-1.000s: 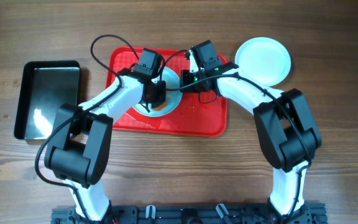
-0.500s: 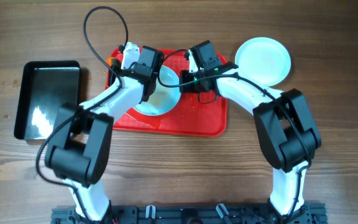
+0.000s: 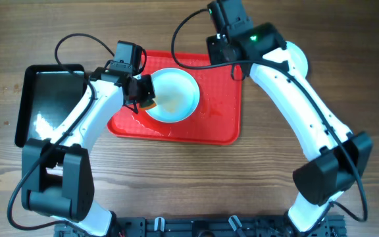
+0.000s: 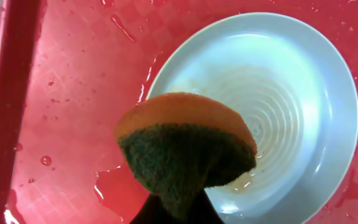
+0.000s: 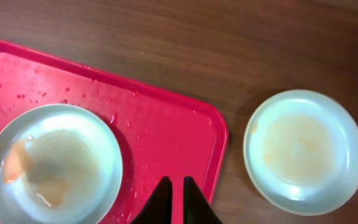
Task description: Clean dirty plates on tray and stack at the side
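A white-bluish plate (image 3: 176, 92) lies on the middle of the red tray (image 3: 209, 122), wet and with a faint orange smear (image 5: 14, 165). My left gripper (image 3: 142, 92) is shut on an orange and dark green sponge (image 4: 185, 143), held just above the plate's (image 4: 284, 106) left rim. My right gripper (image 5: 176, 182) is shut and empty, raised high over the tray's (image 5: 166, 124) back right part. A second plate (image 5: 303, 152), faintly smeared, lies on the wood right of the tray. In the overhead view my right arm hides part of it. No third plate is in view.
A glossy black tray (image 3: 48, 99) lies at the far left. Water drops lie on the red tray floor (image 4: 61, 93). Bare wood lies in front of and behind the tray. My right wrist (image 3: 224, 39) hangs over the tray's back edge.
My right gripper has left the plate's right rim and risen up and back. My left gripper has carried the sponge from the plate's middle to its left edge.
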`<action>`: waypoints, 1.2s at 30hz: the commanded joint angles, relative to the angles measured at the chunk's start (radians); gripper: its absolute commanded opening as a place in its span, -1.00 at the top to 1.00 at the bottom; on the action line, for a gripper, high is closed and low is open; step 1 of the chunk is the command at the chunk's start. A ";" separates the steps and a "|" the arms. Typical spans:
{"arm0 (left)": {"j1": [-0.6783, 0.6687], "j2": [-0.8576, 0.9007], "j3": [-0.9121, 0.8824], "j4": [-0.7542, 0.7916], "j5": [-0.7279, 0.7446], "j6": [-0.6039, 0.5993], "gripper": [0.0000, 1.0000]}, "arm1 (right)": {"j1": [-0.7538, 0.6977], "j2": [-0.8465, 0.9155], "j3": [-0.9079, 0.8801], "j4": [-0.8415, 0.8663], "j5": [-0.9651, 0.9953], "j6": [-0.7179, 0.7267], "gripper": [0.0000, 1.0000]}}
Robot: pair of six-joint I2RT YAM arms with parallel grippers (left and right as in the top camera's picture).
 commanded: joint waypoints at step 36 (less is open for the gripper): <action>0.002 0.016 -0.002 0.010 0.026 -0.014 0.92 | 0.071 0.089 0.076 -0.091 0.332 0.039 0.91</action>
